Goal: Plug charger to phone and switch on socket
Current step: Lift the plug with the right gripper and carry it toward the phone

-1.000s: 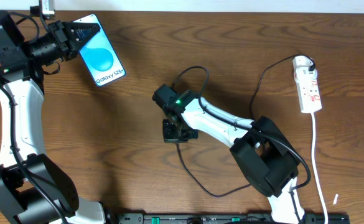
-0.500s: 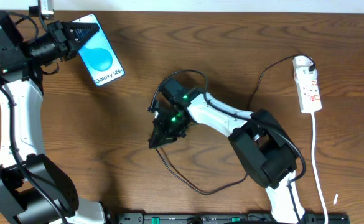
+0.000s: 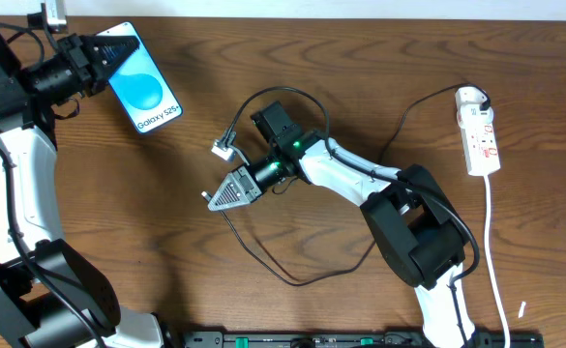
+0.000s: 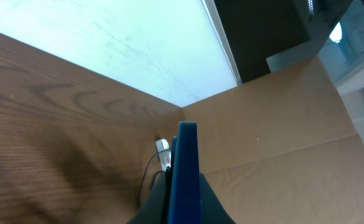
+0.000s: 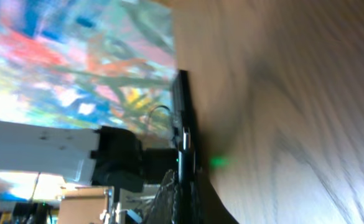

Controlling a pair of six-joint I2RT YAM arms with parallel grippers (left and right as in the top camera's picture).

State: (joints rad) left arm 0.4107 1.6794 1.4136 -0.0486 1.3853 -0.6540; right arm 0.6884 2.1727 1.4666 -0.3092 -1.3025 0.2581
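My left gripper (image 3: 108, 53) is shut on the top edge of the phone (image 3: 143, 90), whose blue "Galaxy S25" screen faces up at the far left. In the left wrist view the phone (image 4: 186, 163) stands edge-on between the fingers of the gripper (image 4: 185, 208). My right gripper (image 3: 217, 196) at mid-table points left and is shut on the charger (image 3: 263, 263), whose thin black cable loops below it and runs right to the socket (image 3: 480, 130). In the right wrist view the charger (image 5: 183, 134) sticks out of the gripper (image 5: 185, 196) as a thin black bar. Gripper and phone are well apart.
The white socket strip lies at the far right with its white lead (image 3: 495, 261) running to the front edge. It also shows small in the left wrist view (image 4: 163, 153). A cardboard wall (image 4: 281, 137) stands beyond the table. The right arm's base (image 3: 391, 338) sits front right.
My right gripper has swung left and turned to point left, carrying the charger end with it, and the cable loop has shifted. My left gripper has drawn the phone slightly left.
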